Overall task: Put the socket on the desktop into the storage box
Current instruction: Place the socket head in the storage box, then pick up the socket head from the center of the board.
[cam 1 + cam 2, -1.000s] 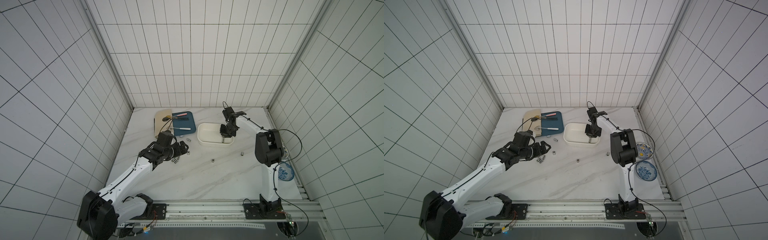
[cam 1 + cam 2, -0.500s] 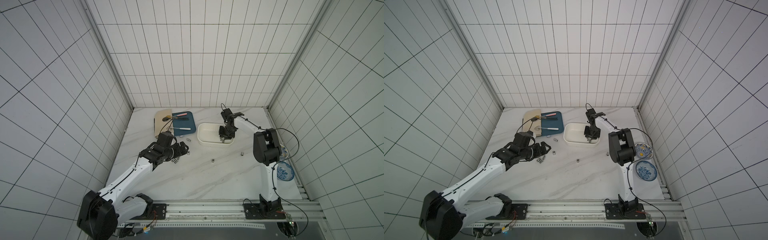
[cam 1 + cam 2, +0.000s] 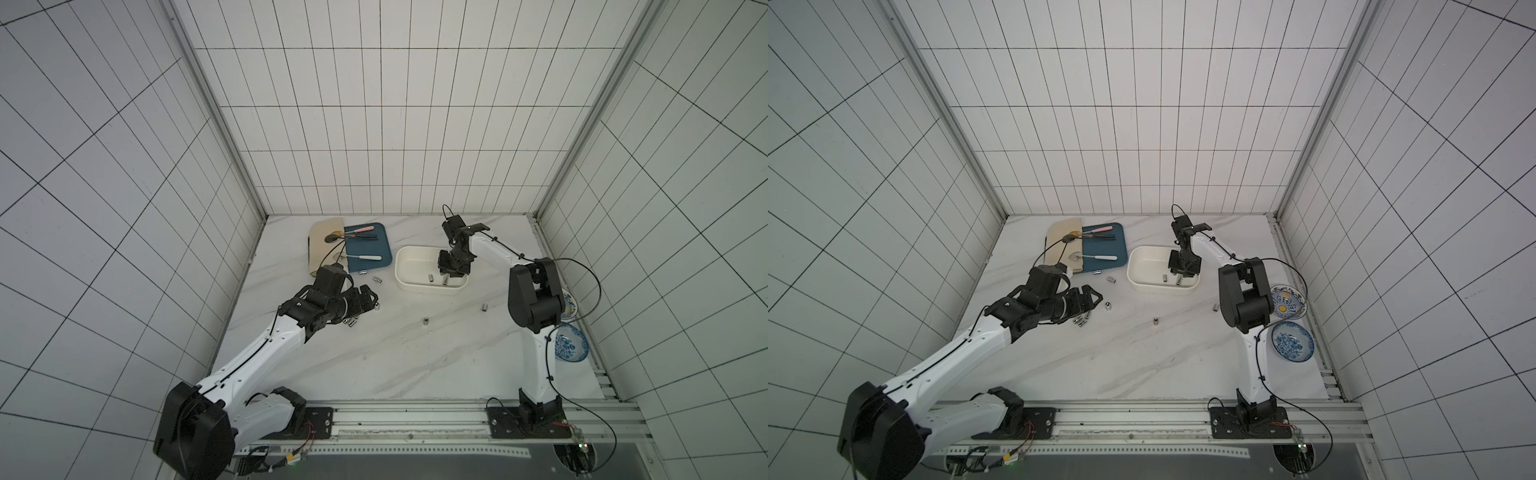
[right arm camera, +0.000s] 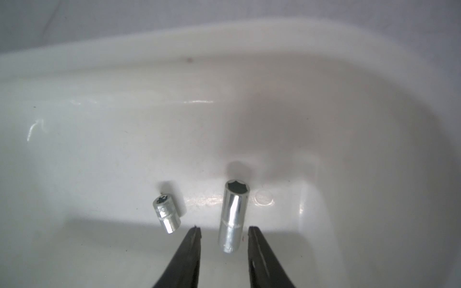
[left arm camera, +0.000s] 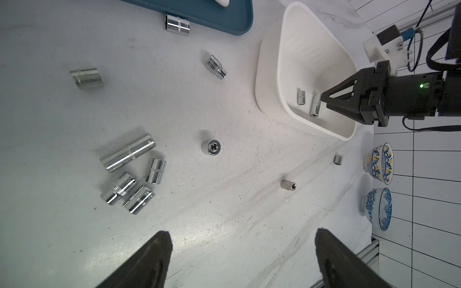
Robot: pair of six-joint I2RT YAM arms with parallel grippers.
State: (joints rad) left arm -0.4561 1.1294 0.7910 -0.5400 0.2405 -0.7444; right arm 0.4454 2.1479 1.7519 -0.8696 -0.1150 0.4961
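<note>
Nearest you, the L gripper (image 5: pixel 242 237) is hanging over the marble desktop (image 5: pixel 224 212) w/ fingers standing wide apart and nothing btwn them. Only two dark tips are showing; the rest is running off the L wrist view's edge. In both top views its body is covering part of the socket cluster (image 5: pixel 127 152). The wrist cam is showing it whole: four smooth chrome cylinders lying on their sides, one long, three stubby.

Further out, singles are sitting apart:
- an upright socket (image 5: pixel 211 147) showing its square drive hole
- a duller small socket (image 5: pixel 288 185)
- a far socket (image 5: pixel 338 159), too small to read

Beyond those, the storage box (image 3: pixel 400 270), glossy white plastic w/ rounded corners and low walls, is holding two sockets. The R gripper (image 4: pixel 224 230) is reaching down into it, fingers parted either side of the long socket (image 4: pixel 232 217). A gap is showing each side, so it isn't clamping. The short socket (image 4: pixel 166 214) is lying just beside. The box rim is blurring out in the R wrist view.

At the back, the flat dark-blue tray (image 3: pixel 374 247) is carrying slim tools, too small to ID.
</note>
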